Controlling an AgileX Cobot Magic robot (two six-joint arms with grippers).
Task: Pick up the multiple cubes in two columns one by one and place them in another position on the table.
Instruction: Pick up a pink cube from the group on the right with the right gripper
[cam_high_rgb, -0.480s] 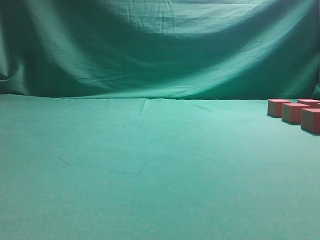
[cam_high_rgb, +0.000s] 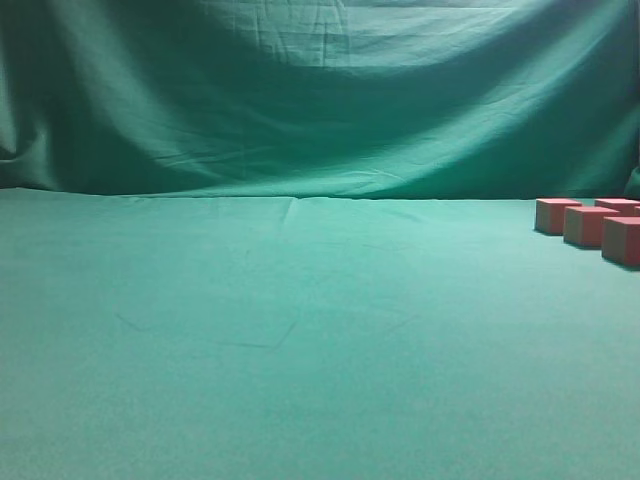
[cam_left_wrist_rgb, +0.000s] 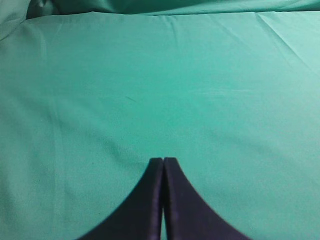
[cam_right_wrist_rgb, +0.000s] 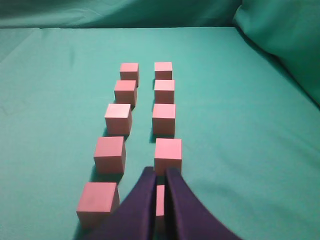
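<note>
1. From the exterior view, the desk (cam_high_rgb: 300, 340) stretches out wide under its smooth teal-green cloth, with a wrinkled green curtain (cam_high_rgb: 320, 90) hanging behind it. Some of the cubes (cam_high_rgb: 588, 226) sit at the far right edge of this view, four of them showing, the nearest one cut off by the frame. Neither arm shows from here.

2. In the left wrist view, the left pincer (cam_left_wrist_rgb: 163, 162) hangs over bare cloth with its two dark fingers pressed together, only a hairline seam between them. No cube lies near it; just the desk (cam_left_wrist_rgb: 150, 90) runs away to the curtain fold at the top.

3. In the right wrist view, the right pincer (cam_right_wrist_rgb: 160, 172) points down at the right one of the two columns of cubes (cam_right_wrist_rgb: 165, 119). Its dark fingers lie close together with a narrow slit between them, pinching nothing. Five cubes line up on the left and four on the right in full sight, and a sliver of a fifth shows through the slit, right beneath the fingers. The cubes stand apart from one another on the desk (cam_right_wrist_rgb: 240, 130).
</note>
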